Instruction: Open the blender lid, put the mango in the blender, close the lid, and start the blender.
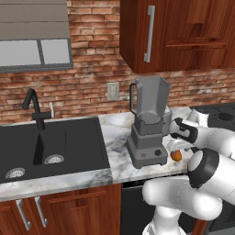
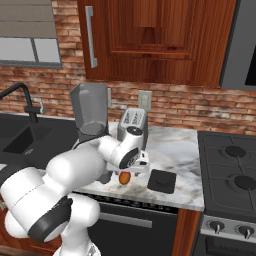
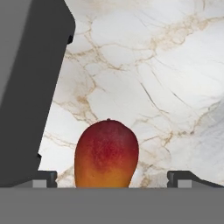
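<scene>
1. The gripper [image 3: 112, 178] hangs low over the marble counter [image 3: 166, 65] with its jaws spread wide and nothing between them yet; the mango [image 3: 106, 154] lies on the stone between the two fingertips [image 3: 43, 177], apparently untouched.
2. The mango sits just beside the blender [image 1: 148, 124] base, near the counter's front edge. If the fingers close off-centre, the rounded fruit may squirt out and roll toward that edge.
3. The dark base wall stands close to one fingertip in the hand view; any drift that way risks the finger striking the base rather than clearing the fruit.
4. The blender lid [image 2: 161, 181] rests flat on the counter to the right of the mango, apart from it, and the jar looks open on top, though the rim is hard to judge. A careless lift could sweep the wrist into the jar.
</scene>
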